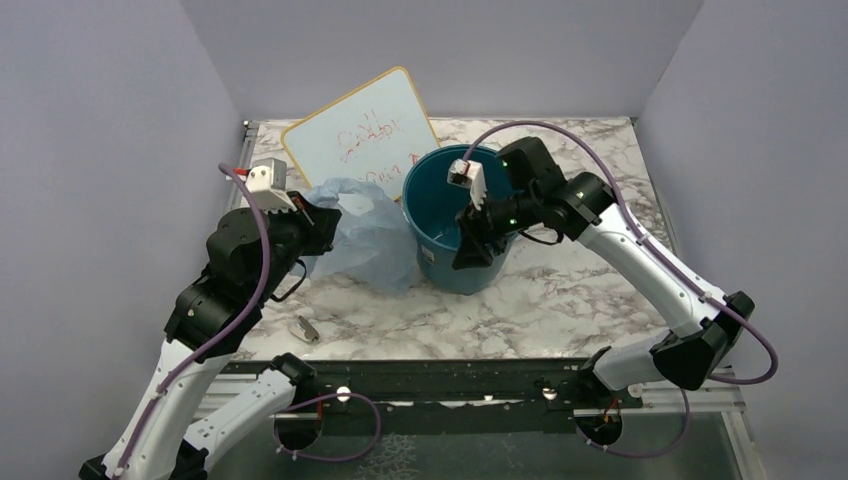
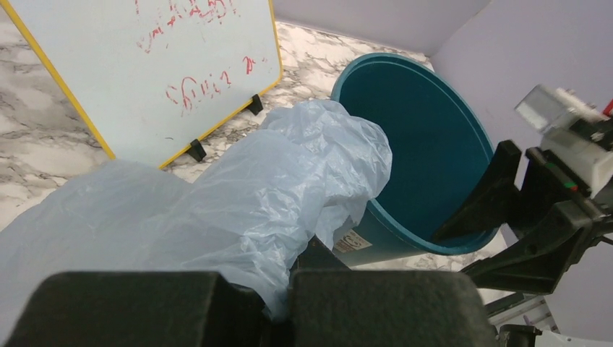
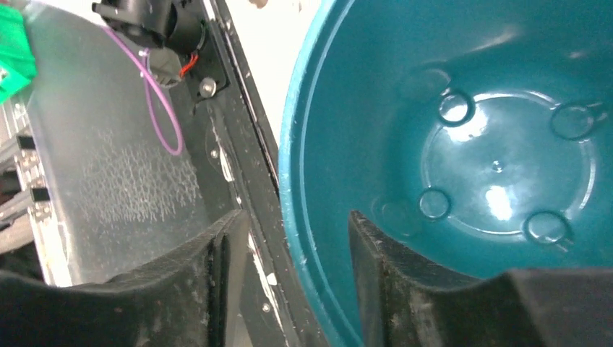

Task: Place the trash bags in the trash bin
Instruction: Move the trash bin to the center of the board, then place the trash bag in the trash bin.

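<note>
The teal trash bin (image 1: 468, 276) stands upright mid-table and its inside shows nothing in the right wrist view (image 3: 463, 87). The pale-blue trash bag (image 1: 365, 238) hangs bunched just left of the bin, touching its left wall. My left gripper (image 1: 325, 225) is shut on the bag's near end; in the left wrist view the bag (image 2: 275, 188) spills from my gripper (image 2: 278, 303) toward the bin (image 2: 426, 130). My right gripper (image 1: 470, 250) straddles the bin's near rim, one finger inside and one outside, with a gap to the outer finger (image 3: 298, 238).
A yellow-framed whiteboard (image 1: 365, 130) with red scribbles leans behind the bag and bin, also in the left wrist view (image 2: 144, 65). A small grey object (image 1: 307, 327) lies near the table's front left. A black rail (image 1: 430, 372) runs along the near edge.
</note>
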